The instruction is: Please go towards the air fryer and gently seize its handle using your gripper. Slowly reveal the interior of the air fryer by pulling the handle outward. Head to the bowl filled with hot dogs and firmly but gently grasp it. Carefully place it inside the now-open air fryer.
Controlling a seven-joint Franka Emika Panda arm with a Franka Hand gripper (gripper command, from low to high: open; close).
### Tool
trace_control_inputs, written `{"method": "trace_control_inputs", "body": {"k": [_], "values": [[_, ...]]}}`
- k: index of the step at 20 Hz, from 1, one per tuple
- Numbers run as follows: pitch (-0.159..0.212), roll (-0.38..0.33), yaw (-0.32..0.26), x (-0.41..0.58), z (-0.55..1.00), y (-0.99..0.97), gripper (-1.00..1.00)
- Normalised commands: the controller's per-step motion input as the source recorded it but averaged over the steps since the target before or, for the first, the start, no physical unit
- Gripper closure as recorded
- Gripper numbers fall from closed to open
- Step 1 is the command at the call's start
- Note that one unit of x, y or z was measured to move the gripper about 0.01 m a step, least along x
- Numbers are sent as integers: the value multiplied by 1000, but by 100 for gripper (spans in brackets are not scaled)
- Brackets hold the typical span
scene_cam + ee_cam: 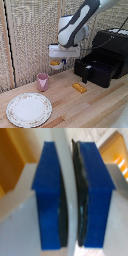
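No writing is showing anywhere. A plate (28, 109) and pink cup (43, 81) are sitting on the counter (100, 107). The claw (56, 63) is gripping the bowl (55, 63) aloft, hot dogs (53, 63) half hidden. The air fryer (112, 50) drawer is standing open, handle (85, 74) blurred.

Two cameras, one wide, one tight.
The exterior view faces the tabletop (100, 107) from above-front; the wrist view presses against the hand (70, 198), both sharing it.

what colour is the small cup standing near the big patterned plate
Pink: the small cup beside the round floral-rimmed plate, best seen in the exterior view.
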Motion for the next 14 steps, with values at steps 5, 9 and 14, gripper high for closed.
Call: {"method": "trace_control_inputs", "body": {"k": [5, 9, 14], "values": [[0, -9, -307, 122, 739, 1, 100], [2, -7, -337, 105, 569, -87, 100], [0, 41, -237, 5, 407, -462, 100]]}}
